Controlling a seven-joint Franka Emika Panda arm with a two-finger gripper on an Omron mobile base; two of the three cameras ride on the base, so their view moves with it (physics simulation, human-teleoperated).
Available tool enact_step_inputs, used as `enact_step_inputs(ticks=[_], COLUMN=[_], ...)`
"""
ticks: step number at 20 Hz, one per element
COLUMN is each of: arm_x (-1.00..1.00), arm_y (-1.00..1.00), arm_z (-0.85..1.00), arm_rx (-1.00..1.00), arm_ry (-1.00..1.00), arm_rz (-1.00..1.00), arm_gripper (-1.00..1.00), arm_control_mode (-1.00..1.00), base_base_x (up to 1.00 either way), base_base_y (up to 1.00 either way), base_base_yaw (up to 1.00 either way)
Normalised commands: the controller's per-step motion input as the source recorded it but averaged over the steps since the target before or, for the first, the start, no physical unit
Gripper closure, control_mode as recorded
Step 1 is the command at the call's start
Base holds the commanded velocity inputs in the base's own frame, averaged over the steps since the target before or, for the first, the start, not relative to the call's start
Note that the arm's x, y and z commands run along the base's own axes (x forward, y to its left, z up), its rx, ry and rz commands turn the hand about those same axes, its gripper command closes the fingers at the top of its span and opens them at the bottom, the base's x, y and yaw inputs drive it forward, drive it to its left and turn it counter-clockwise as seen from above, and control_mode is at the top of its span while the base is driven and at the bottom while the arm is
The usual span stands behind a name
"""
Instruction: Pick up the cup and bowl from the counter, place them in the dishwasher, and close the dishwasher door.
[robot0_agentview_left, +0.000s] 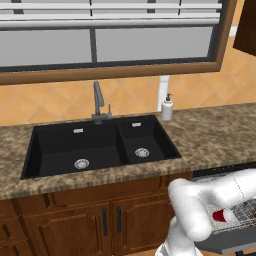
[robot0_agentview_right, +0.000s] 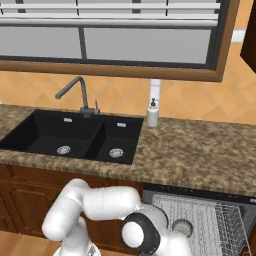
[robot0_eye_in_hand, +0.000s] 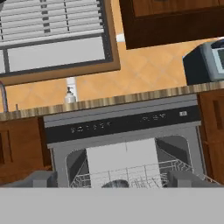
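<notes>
cup (robot0_agentview_left: 221, 216) lay red on its side in the dishwasher (robot0_eye_in_hand: 124, 131) wire rack (robot0_agentview_right: 200, 220), low and clear of the door's swing | bowl (robot0_agentview_right: 181, 228) sat grey in the same rack | tabletop (robot0_agentview_right: 200, 150) bare of dishes | hand spread wide, gripping nothing, pulled back facing the open dishwasher | door close looked next

Both base views look down over the counter (robot0_agentview_left: 210, 137) from either side behind; the hand view faces the dishwasher (robot0_eye_in_hand: 124, 124) closely.
</notes>
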Motion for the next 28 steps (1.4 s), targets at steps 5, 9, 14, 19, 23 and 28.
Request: enact_step_inputs(ticks=[5, 9, 14, 19, 23, 28], arm_x=[-0.41, 0.01, 0.38, 0.77, 0.74, 0.78], arm_y=[0.00, -0.04, -0.12, -0.34, -0.20, -0.05], arm_z=[-1.00, -1.00, -1.00, -1.00, -1.00, -0.95], arm_rx=[-0.08, -0.02, -0.01, 0.00, 0.00, 0.00], arm_ry=[-0.04, -0.02, 0.08, 0.26, 0.20, -0.08], arm_rz=[0.13, 0.16, 0.05, 0.00, 0.00, 0.00], arm_gripper=[-1.00, -1.00, -1.00, -1.00, -1.00, -1.00], arm_control_mode=[-1.00, -1.00, -1.00, -1.00, -1.00, -1.00], base_base_x=[0.00, 0.00, 0.00, 0.00, 0.00, 0.00], base_base_y=[0.00, 0.00, 0.00, 0.00, 0.00, 0.00], base_base_yaw=[0.00, 0.00, 0.00, 0.00, 0.00, 0.00])
